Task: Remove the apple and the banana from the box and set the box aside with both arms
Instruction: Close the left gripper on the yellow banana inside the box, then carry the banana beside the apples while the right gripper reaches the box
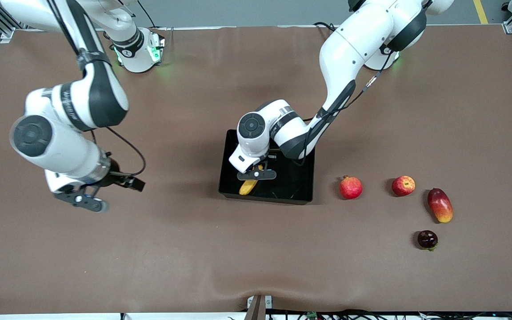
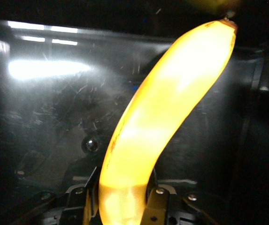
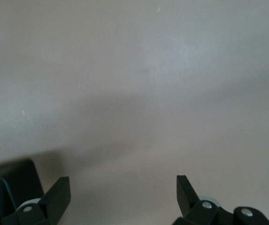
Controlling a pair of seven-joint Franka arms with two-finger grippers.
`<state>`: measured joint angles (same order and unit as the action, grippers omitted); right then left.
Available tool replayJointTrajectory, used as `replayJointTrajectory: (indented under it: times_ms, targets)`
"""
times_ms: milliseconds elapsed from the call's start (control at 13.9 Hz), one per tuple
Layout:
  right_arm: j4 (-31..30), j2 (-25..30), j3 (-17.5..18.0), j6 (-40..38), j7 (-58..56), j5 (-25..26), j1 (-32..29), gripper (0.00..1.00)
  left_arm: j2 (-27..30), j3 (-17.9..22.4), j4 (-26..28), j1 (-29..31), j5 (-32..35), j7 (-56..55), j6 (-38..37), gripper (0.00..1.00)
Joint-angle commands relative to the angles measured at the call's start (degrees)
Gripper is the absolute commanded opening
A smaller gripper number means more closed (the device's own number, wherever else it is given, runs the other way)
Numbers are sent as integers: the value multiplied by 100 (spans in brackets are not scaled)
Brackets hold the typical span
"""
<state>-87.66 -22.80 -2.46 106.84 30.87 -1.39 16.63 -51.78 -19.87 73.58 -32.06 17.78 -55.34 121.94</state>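
The black tray [image 1: 301,186] sits mid-table. My left gripper [image 1: 256,174] is down inside it, shut on the yellow banana [image 1: 248,186]. In the left wrist view the banana [image 2: 167,117] runs out from between my fingers over the glossy tray floor [image 2: 54,108]. The small red apple with yellow patches [image 1: 403,185] lies on the table toward the left arm's end, beside the tray. My right gripper [image 1: 85,199] is open and empty above bare table toward the right arm's end; its wrist view shows the spread fingertips [image 3: 61,192] over the brown cloth.
A red pomegranate [image 1: 350,187] lies between tray and apple. A red-and-yellow mango [image 1: 440,205] lies beside the apple, and a dark round fruit [image 1: 427,239] lies nearer the front camera. The brown table cloth [image 1: 194,249] is bare around the right gripper.
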Motion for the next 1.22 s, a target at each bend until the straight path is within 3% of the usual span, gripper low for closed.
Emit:
replayJointTrajectory:
  times_ms: [0,359,502,861,1147]
  targets:
    - [65,-137,-26,-225,6,7,295,100,405,36,51,16,147,24,-47,0]
    - [108,-558,-18,-164,-616,-28,638,100,1300,53,69,577,147,207,-100,0]
    - [109,-717,-26,-146,-845,33,823,100,1599,-8,147,1068,86,523,-196,0]
    - [100,-1165,70,905,-978,-318,1332,100,1820,-26,419,2061,59,1427,-811,0]
    - [56,-1358,70,1329,-996,-415,1702,100,1716,-26,614,3055,85,2946,-821,0]
